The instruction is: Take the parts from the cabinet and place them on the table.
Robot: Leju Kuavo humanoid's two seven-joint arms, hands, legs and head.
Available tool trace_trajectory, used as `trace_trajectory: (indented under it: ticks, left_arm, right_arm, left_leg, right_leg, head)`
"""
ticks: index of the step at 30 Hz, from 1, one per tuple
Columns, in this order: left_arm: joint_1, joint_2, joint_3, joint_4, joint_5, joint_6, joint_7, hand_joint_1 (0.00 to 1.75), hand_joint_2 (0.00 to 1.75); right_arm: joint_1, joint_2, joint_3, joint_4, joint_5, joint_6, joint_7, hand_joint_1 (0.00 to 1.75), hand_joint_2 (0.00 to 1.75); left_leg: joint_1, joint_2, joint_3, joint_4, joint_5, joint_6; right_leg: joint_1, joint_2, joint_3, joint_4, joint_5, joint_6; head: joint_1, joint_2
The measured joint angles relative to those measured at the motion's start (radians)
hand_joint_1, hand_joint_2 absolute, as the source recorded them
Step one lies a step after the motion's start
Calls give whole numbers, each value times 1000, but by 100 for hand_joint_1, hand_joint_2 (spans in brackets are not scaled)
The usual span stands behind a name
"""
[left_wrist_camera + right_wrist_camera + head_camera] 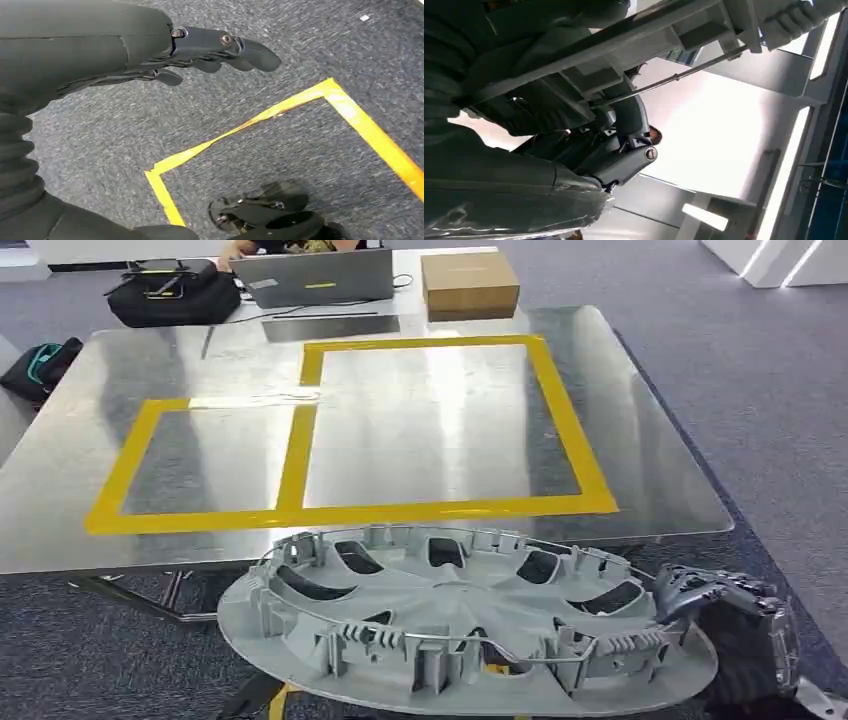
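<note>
Right hand (735, 615) grips rim of grey ribbed plastic wheel cover (460, 625), held flat just off shiny metal tabletop's (420, 430) near edge. Left hand (150, 50) empty, fingers apart, over grey carpet.

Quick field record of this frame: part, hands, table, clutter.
part: grey wheel cover, inner side up, at the table's near edge, not yet on it
right hand: grips the cover's rim
left hand: holds nothing, fingers extended over carpet
table: shiny metal, yellow tape rectangles
far end: laptop, cardboard box, black bag
</note>
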Motion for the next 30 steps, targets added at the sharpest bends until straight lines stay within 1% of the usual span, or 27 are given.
trace_trajectory:
  ticks: [1, 2, 3, 4, 5, 6, 7, 8, 9, 11, 12, 13, 14, 15, 16, 17, 18, 19, 21, 23, 24, 25, 26, 27, 28, 29, 30]
  left_arm:
    - [0, 0, 0, 0, 0, 0, -1, 0, 175]
    - [1, 0, 0, 0, 0, 0, -1, 0, 175]
    - [0, -4, 0, 0, 0, -1, -2, 0, 175]
    - [-2, -4, 0, 0, 0, -2, -3, 0, 175]
    - [1, -3, 0, 0, 0, -4, -4, 0, 175]
    - [4, -2, 0, 0, 0, -4, -4, 0, 175]
    - [5, -2, 0, 0, 0, -5, -4, 0, 175]
    - [6, -1, 0, 0, 0, -8, -6, 0, 175]
    - [5, -2, 0, 0, 0, -8, -7, 0, 175]
    - [6, -2, 0, 0, 0, -9, -7, 0, 175]
    - [8, -2, 0, 0, -2, -10, -7, 0, 175]
    - [9, -2, -1, 0, -3, -11, -7, 0, 175]
    - [10, -2, -1, 0, -3, -11, -7, 0, 175]
    - [10, -3, -2, 0, -3, -11, -7, 0, 175]
    - [10, -4, -2, 0, -3, -11, -7, 0, 175]
    - [11, -5, -3, 0, -3, -11, -7, 0, 175]
    - [9, -6, -3, 0, -3, -11, -7, 0, 175]
    - [8, -6, -4, 0, -3, -11, -7, 0, 175]
    - [11, -8, -6, 0, -5, -11, -7, 0, 175]
    - [10, -7, -9, 0, -12, -13, -1, 0, 175]
    - [8, -7, -11, 0, -13, -15, -1, 0, 175]
    - [6, -7, -15, 0, -13, -16, -1, 0, 175]
    - [5, -7, -16, 0, -13, -17, 0, 0, 175]
    - [7, -7, -18, 0, -14, -17, 0, 0, 175]
    - [11, -7, -18, 0, -14, -17, 2, 0, 175]
    - [14, -7, -20, 0, -14, -17, 2, 0, 175]
    - [14, -7, -22, 0, -14, -17, 2, 0, 175]
  right_arm:
    - [0, 0, 0, 0, 0, 1, 0, 175, 175]
    - [0, 0, 0, 0, 0, 2, 0, 175, 175]
    - [0, 0, 0, 0, 0, 2, 0, 175, 175]
    - [1, 0, 0, 0, 1, 2, 0, 175, 175]
    - [2, 0, 0, 0, 2, 3, 2, 175, 175]
    - [2, 0, 2, 0, 2, 3, 2, 175, 175]
    - [2, 0, 2, 0, 2, 4, 2, 175, 175]
    - [1, 0, 0, 0, 3, 5, 3, 175, 175]
    - [0, 0, 0, 0, 3, 5, 5, 175, 175]
    - [-1, 0, 0, 1, 2, 7, 10, 175, 175]
    - [0, 0, -1, 3, -1, 10, 13, 175, 175]
    - [0, 0, -4, 7, -4, 16, 18, 175, 175]
    - [0, -1, -7, 10, -8, 19, 20, 175, 175]
    - [-1, -3, -10, 12, -10, 19, 21, 175, 175]
    - [-1, -5, -10, 13, -12, 20, 21, 175, 175]
    - [-2, -7, -11, 14, -12, 21, 21, 175, 175]
    - [-4, -8, -11, 16, -13, 21, 22, 175, 175]
    - [-6, -8, -13, 17, -16, 23, 23, 175, 175]
    - [-6, -11, -22, 24, -19, 36, 41, 175, 175]
    - [-30, -25, -34, 45, -13, 68, 78, 175, 175]
    - [-53, -34, -41, 67, -10, 82, 91, 175, 175]
    - [-67, -41, -46, 87, -10, 91, 96, 175, 175]
    - [-73, -47, -53, 101, -10, 95, 99, 175, 175]
    - [-79, -53, -58, 111, -9, 96, 100, 175, 175]
    - [-87, -57, -61, 124, -10, 97, 101, 175, 175]
    - [-92, -59, -63, 134, -9, 98, 102, 175, 175]
    - [-95, -61, -64, 140, -8, 100, 104, 175, 175]
  left_leg:
    - [2, 1, 32, -76, 47, -3]
    - [6, 6, 61, -148, 82, -6]
    - [1, 7, 75, -172, 63, -7]
    - [2, 6, 74, -178, 51, 12]
    - [0, 5, 71, -179, 49, 17]
    - [-3, 5, 71, -179, 47, 26]
    - [0, 5, 75, -185, 49, 35]
    - [2, 5, 81, -187, 47, 42]
    - [1, 5, 84, -187, 43, 50]
    - [-4, 4, 91, -187, 37, 60]
    - [-7, 4, 95, -186, 32, 63]
    - [-10, 4, 102, -186, 27, 65]
    - [-11, 3, 112, -186, 21, 65]
    - [-12, -1, 123, -186, 14, 65]
    - [-13, -2, 136, -186, 6, 63]
    - [-13, -3, 143, -187, -1, 61]
    - [-18, -3, 143, -185, -5, 55]
    - [-19, -5, 137, -182, -5, 50]
    - [-16, -4, 138, -192, -3, 41]
    - [-17, -3, 144, -188, -15, 30]
    - [-18, -2, 126, -151, -33, 24]
    - [-16, -2, 89, -85, -65, 19]
    - [-13, -1, 39, 1, -101, 15]
    - [-10, -1, -8, 78, -124, 12]
    - [-8, -1, -37, 116, -123, 10]
    - [-5, -1, -39, 102, -91, 8]
    - [-4, -1, -23, 55, -45, 8]
  right_leg:
    - [-3, 0, 9, 0, -6, 5]
    - [-3, 0, 14, 0, -13, 13]
    - [3, 4, 8, 7, -21, 24]
    - [5, 4, 10, 4, -21, 30]
    - [4, 3, 12, -1, -20, 34]
    - [1, 2, 17, -11, -18, 40]
    - [-1, 1, 20, -12, -22, 47]
    - [-1, -1, 10, 2, -30, 49]
    - [0, -1, -14, 53, -55, 49]
    - [3, -1, -111, 228, -123, 50]
    - [5, -1, -154, 298, -139, 49]
    - [7, -1, -182, 325, -128, 46]
    - [9, -1, -180, 302, -93, 42]
    - [12, -1, -155, 233, -38, 37]
    - [15, -1, -117, 138, 22, 30]
    - [18, -1, -85, 54, 62, 24]
    - [22, 0, -67, 43, 43, 22]
    - [22, 2, -59, 22, 37, 18]
    - [25, 6, -66, 24, 36, 12]
    - [15, 5, -52, 8, 39, 2]
    - [13, 4, -45, 3, 37, -5]
    - [11, 3, -43, 2, 35, -7]
    - [11, 1, -43, 2, 32, -11]
    - [11, -1, -42, 2, 30, -12]
    - [11, 0, -40, 2, 28, -12]
    - [10, 1, -35, 2, 25, -10]
    - [8, 1, -30, 2, 21, -7]
  head:
    - [0, 0]
    - [-1, 0]
    - [-7, 0]
    - [-6, 0]
    - [-5, 0]
    - [-4, 0]
    - [-5, 0]
    - [-3, 0]
    - [5, 0]
    - [9, 0]
    - [8, 0]
    - [9, 0]
    - [8, 0]
    - [10, 0]
    - [8, 0]
    - [10, 0]
    - [8, 0]
    - [8, 0]
    - [5, 0]
    - [6, 0]
    - [-5, 0]
    - [-5, 0]
    - [-8, 0]
    - [-6, 0]
    - [-6, 0]
    - [-7, 0]
    - [-6, 0]
